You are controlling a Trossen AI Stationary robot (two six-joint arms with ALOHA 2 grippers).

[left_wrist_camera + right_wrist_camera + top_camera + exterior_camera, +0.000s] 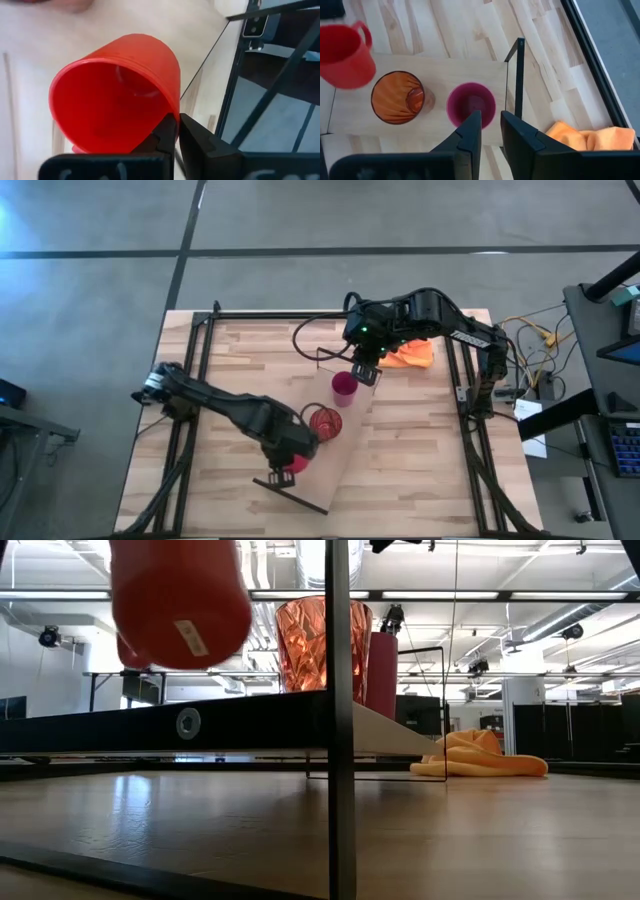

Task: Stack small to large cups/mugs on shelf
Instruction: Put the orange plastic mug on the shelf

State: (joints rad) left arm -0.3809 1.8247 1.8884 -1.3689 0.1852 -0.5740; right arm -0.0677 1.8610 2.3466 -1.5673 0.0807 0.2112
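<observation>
The pale shelf (pixel 348 432) lies slantwise on the table. On it stand the magenta cup (pixel 344 385) (pixel 470 104) and, beside it, the amber tumbler (pixel 325 421) (pixel 398 97), both upright on their bases. My left gripper (pixel 177 132) is shut on the red mug (pixel 297 464) (pixel 115 95), which hovers past the tumbler over the shelf's near part (pixel 180 600). My right gripper (pixel 490 127) is open with a narrow gap. It hangs above the magenta cup's far side, near the shelf's dark end frame (pixel 519 75), touching nothing. My left gripper holds the red mug at its rim side (pixel 169 112), the two fingers closed together right beside the lip. The fingers hide the exact part between them. The mug is lifted clear of the shelf and tilted, its base (pixel 190 637) above the board.
An orange cloth (pixel 410 353) (pixel 480 755) lies crumpled on the table by the right arm, beyond the shelf's far end. Dark metal frame rails run along the table's left, right and far edges. Bare planks lie to the right of the shelf.
</observation>
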